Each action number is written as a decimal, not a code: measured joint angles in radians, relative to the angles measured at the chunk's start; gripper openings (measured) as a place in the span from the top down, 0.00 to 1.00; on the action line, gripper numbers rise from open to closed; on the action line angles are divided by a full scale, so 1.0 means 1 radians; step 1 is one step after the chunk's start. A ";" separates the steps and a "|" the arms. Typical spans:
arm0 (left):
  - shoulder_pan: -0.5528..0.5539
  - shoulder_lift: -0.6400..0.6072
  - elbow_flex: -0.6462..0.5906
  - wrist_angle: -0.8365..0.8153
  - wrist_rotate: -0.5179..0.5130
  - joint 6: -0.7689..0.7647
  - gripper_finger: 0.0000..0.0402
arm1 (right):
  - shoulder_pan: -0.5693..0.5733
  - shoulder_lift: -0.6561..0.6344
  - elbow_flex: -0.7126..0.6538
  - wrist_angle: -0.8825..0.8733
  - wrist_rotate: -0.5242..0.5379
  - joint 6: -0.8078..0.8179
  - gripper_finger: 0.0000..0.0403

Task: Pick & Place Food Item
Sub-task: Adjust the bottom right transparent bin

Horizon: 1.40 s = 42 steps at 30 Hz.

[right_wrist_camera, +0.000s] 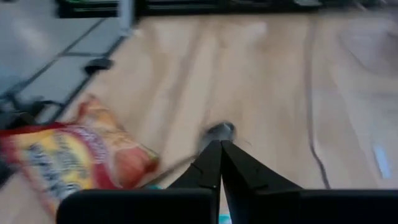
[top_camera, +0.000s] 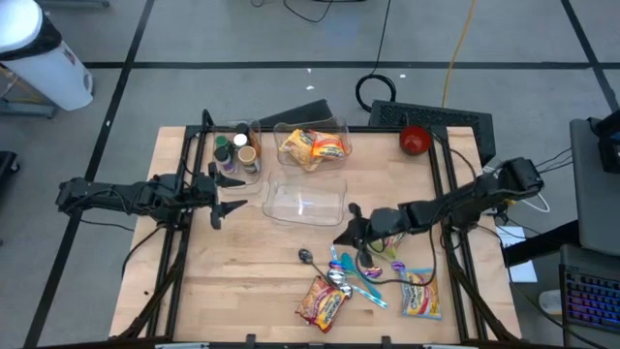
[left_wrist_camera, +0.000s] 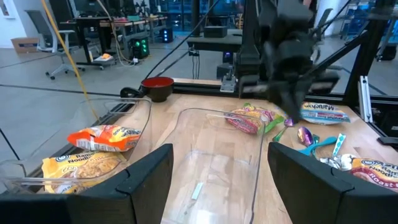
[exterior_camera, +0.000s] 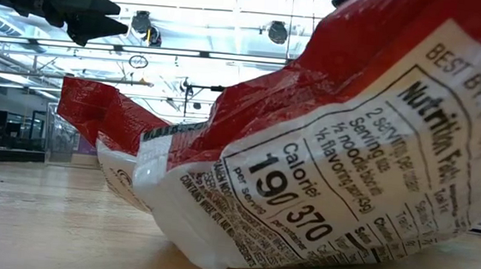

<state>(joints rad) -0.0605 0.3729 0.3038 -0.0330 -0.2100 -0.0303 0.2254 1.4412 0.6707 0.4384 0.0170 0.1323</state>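
Observation:
A red-and-yellow noodle packet and a blue-and-yellow one lie flat on the table near its front edge, one [top_camera: 323, 302] left of the other [top_camera: 421, 294]. The left one fills the low view [exterior_camera: 325, 150]. An empty clear container [top_camera: 305, 199] stands mid-table. Behind it, a second clear container [top_camera: 312, 145] holds more packets. My right gripper [top_camera: 347, 231] hovers shut, nothing in it, between the empty container and the spoons; in its wrist view [right_wrist_camera: 221, 144] a packet [right_wrist_camera: 68, 158] lies ahead. My left gripper [top_camera: 228, 197] waits open at the empty container's left side [left_wrist_camera: 221, 155].
Several coloured spoons [top_camera: 351, 271] lie between the right gripper and the near packets. A red bowl [top_camera: 415, 139] sits at the far right and spice bottles [top_camera: 237, 155] at the far left. Black frame rails run along both table sides.

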 joint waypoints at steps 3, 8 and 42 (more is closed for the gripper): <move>0.000 0.000 0.000 0.001 0.000 0.000 0.32 | 0.012 0.045 -0.047 0.074 0.077 0.053 1.00; 0.000 0.000 0.000 0.001 0.000 0.000 0.32 | 0.027 0.126 -0.057 0.129 0.179 0.062 1.00; 0.000 0.000 0.000 0.008 0.000 0.000 0.33 | 0.095 -0.122 -0.053 -0.018 0.451 -0.119 1.00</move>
<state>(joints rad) -0.0605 0.3729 0.3038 -0.0250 -0.2100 -0.0303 0.3207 1.3192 0.6178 0.4202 0.4684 0.0138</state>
